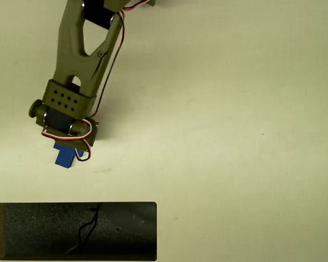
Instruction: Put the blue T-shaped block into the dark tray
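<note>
Olive-green plastic makes up the arm [79, 52] that we see in the overhead view, reaching down from the top edge of the picture toward the left side of a pale, cream-coloured table [235, 120]. Red, white and black wires [112, 60] run along the arm's right flank and loop across its lower end, where a perforated block and round silver fittings sit. Just below that lower end we find the blue T-shaped block [64, 154], a small bright-blue piece poking out from under the wrist, with the arm's body covering its upper part. We place the gripper [71, 146] there, right over the block, but the wrist hides the fingers from above, so we cannot tell whether they are spread, drawn together or clamped on the block, nor whether the block rests on the table or hangs above it. Nearer to us, along the bottom edge on the left, lies the dark tray [22, 232], a wide black rectangle with bevelled edges, a speckled floor and a thin squiggle mark near its middle. We see the block well apart from the tray, with a strip of bare table between them.
</note>
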You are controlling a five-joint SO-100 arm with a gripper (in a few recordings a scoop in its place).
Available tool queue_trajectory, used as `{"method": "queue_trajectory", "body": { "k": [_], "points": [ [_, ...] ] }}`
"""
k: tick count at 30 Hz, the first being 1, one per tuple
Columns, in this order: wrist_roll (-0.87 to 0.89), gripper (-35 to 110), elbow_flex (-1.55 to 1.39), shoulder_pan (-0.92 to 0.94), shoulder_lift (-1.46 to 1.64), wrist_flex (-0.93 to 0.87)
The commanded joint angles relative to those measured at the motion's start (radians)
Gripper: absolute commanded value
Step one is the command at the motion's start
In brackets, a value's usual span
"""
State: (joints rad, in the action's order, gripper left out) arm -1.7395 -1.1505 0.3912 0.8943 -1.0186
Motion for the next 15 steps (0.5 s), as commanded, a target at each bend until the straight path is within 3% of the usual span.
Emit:
{"method": "queue_trajectory", "body": {
  "k": [1,3,8,15],
  "points": [
    [-0.077,0,-0.121,-0.011,0.114,0.025],
    [-0.081,0,-0.225,-0.031,0.225,0.017],
    [-0.202,0,-0.376,0.049,0.439,-0.201],
    [-0.382,0,-0.364,0.288,0.301,0.037]
  ]
}}
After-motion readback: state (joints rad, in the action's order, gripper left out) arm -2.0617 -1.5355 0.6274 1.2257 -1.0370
